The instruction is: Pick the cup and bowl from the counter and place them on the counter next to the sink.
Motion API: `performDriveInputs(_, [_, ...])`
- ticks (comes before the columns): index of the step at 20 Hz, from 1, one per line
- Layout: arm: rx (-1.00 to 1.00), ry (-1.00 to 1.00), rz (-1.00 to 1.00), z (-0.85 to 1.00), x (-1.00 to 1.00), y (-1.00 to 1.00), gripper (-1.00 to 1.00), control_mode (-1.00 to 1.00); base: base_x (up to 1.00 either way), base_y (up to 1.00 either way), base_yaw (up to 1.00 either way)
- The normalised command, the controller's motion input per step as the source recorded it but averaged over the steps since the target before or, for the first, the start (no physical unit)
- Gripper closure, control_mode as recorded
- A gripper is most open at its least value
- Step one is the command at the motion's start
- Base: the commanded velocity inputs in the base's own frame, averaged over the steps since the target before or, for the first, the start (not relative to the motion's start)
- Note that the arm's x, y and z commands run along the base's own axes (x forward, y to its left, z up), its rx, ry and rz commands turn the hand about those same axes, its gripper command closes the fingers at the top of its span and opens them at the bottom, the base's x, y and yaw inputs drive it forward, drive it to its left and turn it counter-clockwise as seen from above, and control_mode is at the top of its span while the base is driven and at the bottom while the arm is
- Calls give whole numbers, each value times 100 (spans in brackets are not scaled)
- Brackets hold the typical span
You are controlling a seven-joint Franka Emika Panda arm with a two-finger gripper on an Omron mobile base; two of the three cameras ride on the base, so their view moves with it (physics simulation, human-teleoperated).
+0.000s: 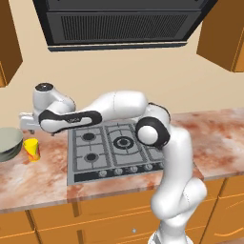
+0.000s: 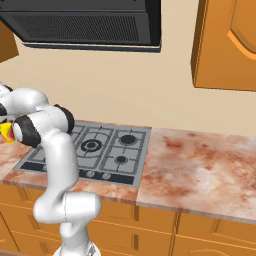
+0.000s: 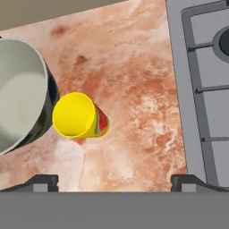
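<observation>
Hand view looks down on the yellow cup (image 3: 79,115), standing upright on the counter (image 3: 134,80) with its long axis vertical and open mouth up, just beside the bowl (image 3: 20,94), left of the stovetop (image 3: 201,89), under the gripper (image 3: 114,181) with jaws spread wide, empty.
</observation>
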Motion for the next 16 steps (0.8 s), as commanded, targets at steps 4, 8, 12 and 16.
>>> performDriveInputs(4, [0,1,0,-15,26,14,-100,-100,0,0,0])
performDriveInputs(8, [0,0,0,-19,31,14,-100,-100,0,0,0])
performDriveInputs(12, [0,0,0,-18,31,18,-100,-100,0,0,0])
performDriveInputs(16, [0,1,0,-15,19,21,-100,-100,0,0,0])
